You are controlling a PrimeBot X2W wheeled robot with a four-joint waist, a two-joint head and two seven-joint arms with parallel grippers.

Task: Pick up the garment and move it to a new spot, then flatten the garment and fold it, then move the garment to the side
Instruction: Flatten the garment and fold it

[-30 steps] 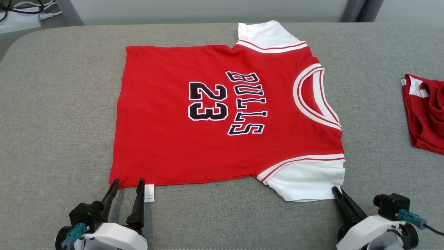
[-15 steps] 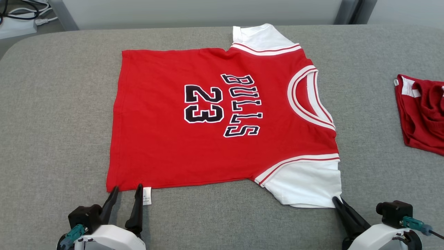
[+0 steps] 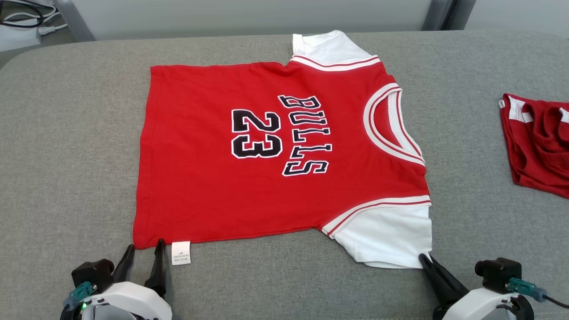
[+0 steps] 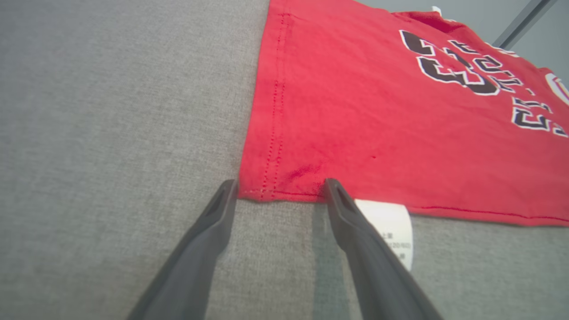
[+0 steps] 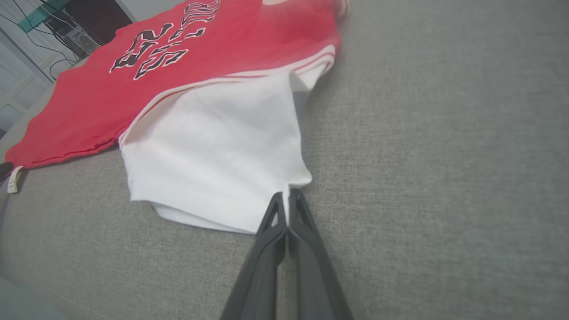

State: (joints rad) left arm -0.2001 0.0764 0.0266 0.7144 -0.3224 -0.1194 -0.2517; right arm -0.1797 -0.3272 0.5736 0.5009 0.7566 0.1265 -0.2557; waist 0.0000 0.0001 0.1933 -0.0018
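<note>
Grey surface (image 3: 66,133); garment (image 3: 200,186) label (image 3: 181,253) print illegible

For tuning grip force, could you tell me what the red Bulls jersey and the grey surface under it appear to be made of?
Red Bulls jersey: soft matte knit, probably cotton or a blend; it wrinkles gently and shows stitched hems. Grey surface: matte woven upholstery fabric with a flecked weave; possibly padded, judging by its rounded corner.

Left of jersey (image 3: 266,146): we find bare cushion (image 3: 66,155) | right of jersey: crumpled red garment (image 3: 538,146) blocks us | between them: open strip
</note>
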